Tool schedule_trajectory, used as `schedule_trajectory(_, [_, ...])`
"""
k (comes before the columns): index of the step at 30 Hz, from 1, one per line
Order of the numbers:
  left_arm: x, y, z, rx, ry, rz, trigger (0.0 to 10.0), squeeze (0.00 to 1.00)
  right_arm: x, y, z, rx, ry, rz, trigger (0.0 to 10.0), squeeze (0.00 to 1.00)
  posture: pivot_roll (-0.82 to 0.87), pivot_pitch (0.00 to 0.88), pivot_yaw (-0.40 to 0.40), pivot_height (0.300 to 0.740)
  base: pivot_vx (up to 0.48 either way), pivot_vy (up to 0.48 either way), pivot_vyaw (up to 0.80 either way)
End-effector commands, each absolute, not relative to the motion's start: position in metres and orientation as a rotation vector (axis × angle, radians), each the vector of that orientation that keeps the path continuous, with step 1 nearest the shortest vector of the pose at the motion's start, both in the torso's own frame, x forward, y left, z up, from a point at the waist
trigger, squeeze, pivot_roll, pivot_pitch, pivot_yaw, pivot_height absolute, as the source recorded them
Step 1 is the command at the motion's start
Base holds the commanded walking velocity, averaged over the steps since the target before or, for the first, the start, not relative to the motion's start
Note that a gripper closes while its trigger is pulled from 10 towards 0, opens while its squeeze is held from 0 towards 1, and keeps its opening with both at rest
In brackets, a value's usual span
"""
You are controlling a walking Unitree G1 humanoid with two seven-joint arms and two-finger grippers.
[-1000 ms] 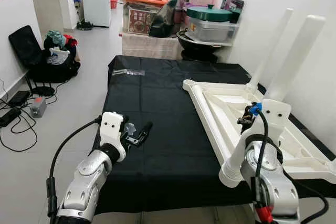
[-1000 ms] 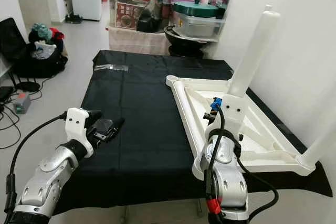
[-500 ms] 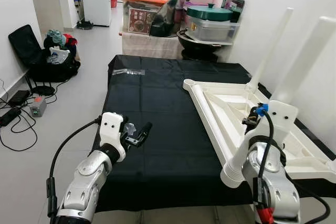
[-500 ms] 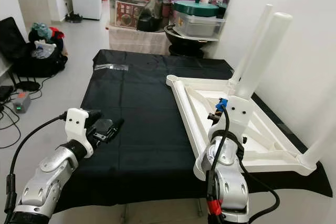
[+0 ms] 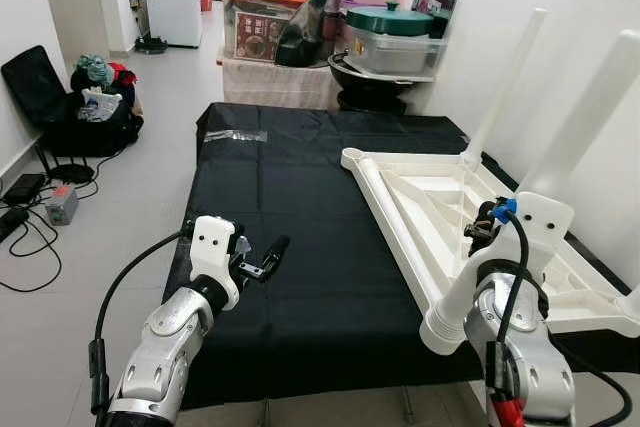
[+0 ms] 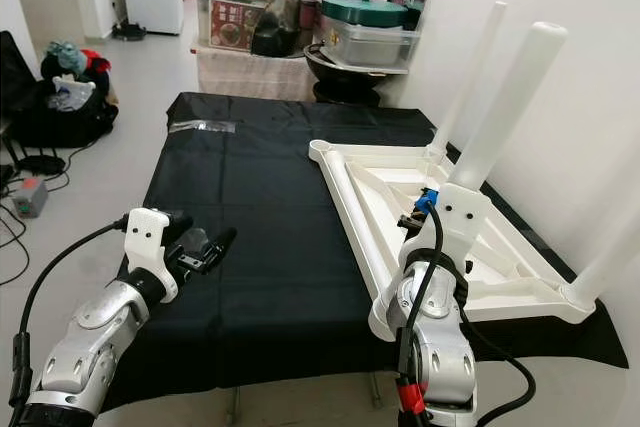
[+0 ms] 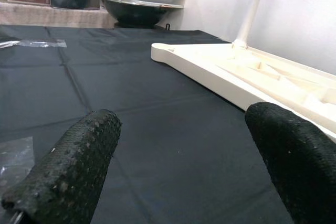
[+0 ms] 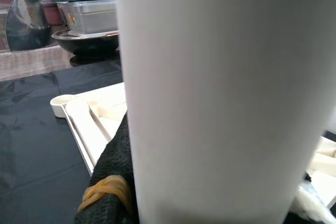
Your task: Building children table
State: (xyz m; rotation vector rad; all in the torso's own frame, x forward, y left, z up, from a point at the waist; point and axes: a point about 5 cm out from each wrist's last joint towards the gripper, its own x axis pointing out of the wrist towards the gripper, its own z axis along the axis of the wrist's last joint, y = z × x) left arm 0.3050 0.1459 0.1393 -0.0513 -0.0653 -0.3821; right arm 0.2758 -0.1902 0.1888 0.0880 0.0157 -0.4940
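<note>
Head eyes look down — wrist views skim low; all share the tabletop (image 5: 440,207).

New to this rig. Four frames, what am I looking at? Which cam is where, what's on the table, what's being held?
This is a humanoid robot with two silver arms, each ending in two long black fingers. The two wide pictures come from a stereo camera on its head, looking down at a black cloth-covered table. The close-ups come from cameras on its wrists, looking along the fingers.

On the cloth lies an upside-down white plastic children's table top, with a leg standing at its far corner. A clear plastic bag lies near the far edge.

The left gripper is open and holds nothing, hovering over the cloth. The right gripper is shut on a white cylindrical table leg, holding it upright over the top.
</note>
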Motion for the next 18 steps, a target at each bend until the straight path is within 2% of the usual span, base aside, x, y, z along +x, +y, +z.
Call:
schedule_trajectory(1, [0.3059,0.1448,0.1372,-0.045,-0.056,-0.387,10.0,0.0,0.2672,-0.208,0.1379,0.056,0.263,-0.578,10.0,0.0,0.03,0.0,-0.079,0.74,0.0,0.0,0.0])
schedule_trajectory(4, [0.306,0.1446,0.1371,-0.045,-0.056,-0.388,10.0,0.0,0.2676,-0.2073,0.1374,0.058,0.263,-0.568,10.0,0.0,0.03,0.0,-0.079,0.74,0.0,0.0,0.0])
schedule_trajectory(6, [0.306,0.1445,0.137,-0.046,-0.057,-0.389,10.0,0.0,0.2678,-0.2066,0.1372,0.061,0.262,-0.559,10.0,0.09,0.03,0.0,-0.079,0.74,0.0,0.0,0.0])
schedule_trajectory(8, [0.306,0.1445,0.137,-0.046,-0.057,-0.389,10.0,0.0,0.2678,-0.2066,0.1372,0.061,0.262,-0.559,10.0,0.09,0.03,0.0,-0.079,0.74,0.0,0.0,0.0])
schedule_trajectory(9, [0.3059,0.1445,0.1369,-0.046,-0.057,-0.389,10.0,0.0,0.2678,-0.2064,0.1371,0.061,0.262,-0.556,10.0,0.16,0.03,0.0,-0.079,0.74,0.0,0.0,0.0])
schedule_trajectory(10, [0.3058,0.1445,0.1369,-0.046,-0.057,-0.389,10.0,0.0,0.2677,-0.2063,0.1374,0.06,0.26,-0.554,10.0,0.33,0.03,0.0,-0.079,0.74,0.0,0.0,0.0])
schedule_trajectory(12, [0.3058,0.1445,0.1369,-0.046,-0.057,-0.389,10.0,0.0,0.2677,-0.2062,0.1377,0.06,0.259,-0.553,10.0,0.34,0.03,0.0,-0.079,0.74,0.0,0.0,0.0])
schedule_trajectory(14, [0.3058,0.1445,0.1369,-0.046,-0.057,-0.389,10.0,0.0,0.2677,-0.2062,0.1377,0.06,0.259,-0.553,10.0,0.34,0.03,0.0,-0.079,0.74,0.0,0.0,0.0])
schedule_trajectory(15, [0.3057,0.1446,0.1368,-0.046,-0.057,-0.389,10.0,0.0,0.2681,-0.2063,0.1387,0.051,0.255,-0.551,10.0,0.24,0.03,0.0,-0.08,0.74,0.0,0.0,0.0])
schedule_trajectory(16, [0.3058,0.1446,0.1368,-0.045,-0.057,-0.389,10.0,0.0,0.2693,-0.2058,0.1409,0.04,0.24,-0.538,10.0,0.0,0.03,0.0,-0.08,0.74,0.0,0.0,0.0])
schedule_trajectory(18, [0.306,0.1452,0.1368,-0.044,-0.057,-0.389,10.0,0.0,0.2719,-0.2044,0.1464,0.059,0.199,-0.501,10.0,0.0,0.03,0.0,-0.08,0.74,0.0,0.0,0.0])
